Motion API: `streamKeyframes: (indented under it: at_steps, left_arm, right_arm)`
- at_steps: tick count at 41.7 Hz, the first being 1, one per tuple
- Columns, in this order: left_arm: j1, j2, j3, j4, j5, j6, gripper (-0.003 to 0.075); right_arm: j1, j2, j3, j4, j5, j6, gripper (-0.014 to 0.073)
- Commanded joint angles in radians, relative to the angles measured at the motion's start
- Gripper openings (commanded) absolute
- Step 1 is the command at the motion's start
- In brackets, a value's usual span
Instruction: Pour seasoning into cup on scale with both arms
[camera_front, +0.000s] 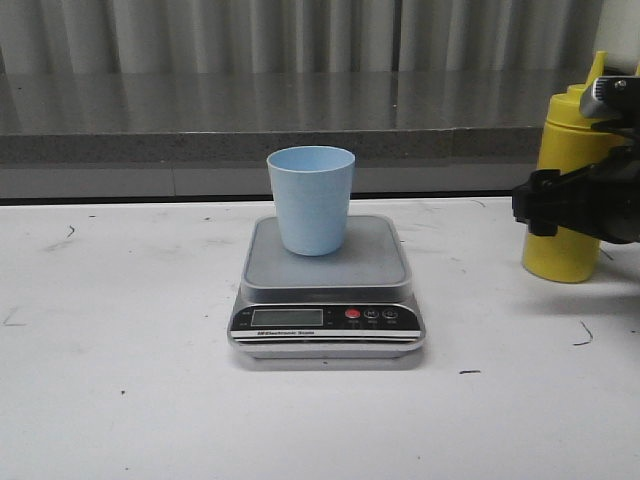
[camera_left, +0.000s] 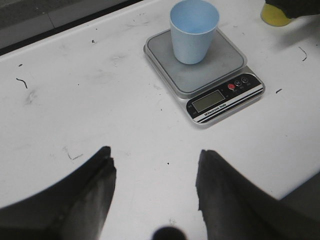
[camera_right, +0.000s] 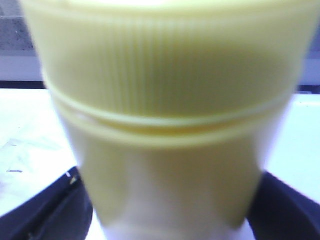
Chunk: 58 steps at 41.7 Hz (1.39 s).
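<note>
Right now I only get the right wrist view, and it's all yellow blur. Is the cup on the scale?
Observer: Yes. The cup stands upright on the platform of the scale, and from the left wrist view it looks empty.
Operator: Is the bottle lifted yet?
Observer: It doesn't look lifted. The base of the seasoning bottle appears to rest on the table, to the right of the scale and apart from it.
Operator: And the left arm?
Observer: The left pincer is open and holds nothing. It is over bare table, short of the scale.
</note>
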<state>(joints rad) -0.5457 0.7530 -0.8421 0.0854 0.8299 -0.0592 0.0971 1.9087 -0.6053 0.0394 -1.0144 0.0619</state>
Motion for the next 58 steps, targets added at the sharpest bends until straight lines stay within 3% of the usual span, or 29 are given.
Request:
streamKeyframes:
  at_steps: [1,7,11,18,23,29,35,42,58]
  left_arm:
    - [-0.005,-0.003,-0.027,0.003,-0.069,-0.003,0.0356]
    - [-0.005,-0.003,-0.027,0.003,-0.069,-0.003,0.0356]
    - [-0.005,-0.003,-0.027,0.003,-0.069,-0.003,0.0356]
    - [-0.005,-0.003,-0.027,0.003,-0.069,-0.003,0.0356]
    - [-0.005,-0.003,-0.027,0.003,-0.069,-0.003,0.0356]
    - [-0.005,-0.003,-0.027,0.003,-0.069,-0.003,0.0356]
    - [-0.005,-0.003,-0.027,0.003,-0.069,-0.003,0.0356]
    - [-0.005,-0.003,-0.027,0.003,-0.069,-0.003,0.0356]
    - [-0.005,-0.003,-0.027,0.003,-0.069,-0.003,0.0356]
  right_arm:
    - [-0.007,-0.104,0.035,0.004,-0.091,0.004,0.0613]
    - [-0.007,-0.199,0.124,0.004,-0.051,0.004,0.0613]
    - [-0.002,-0.309,0.165,-0.018,0.109,0.004,0.0613]
    - [0.011,-0.525,0.12,-0.142,0.708,0.056,0.0613]
    - [0.025,-0.646,0.026,-0.153,1.137,0.105,0.0613]
    - [0.029,-0.775,-0.07,-0.149,1.472,0.08,0.0613]
    - [0.039,-0.907,-0.127,-0.062,1.664,-0.036,0.0613]
    - [0.04,-1.072,-0.133,0.073,1.794,-0.178,0.0613]
    - [0.04,-1.365,-0.135,0.082,1.909,-0.188,0.0613]
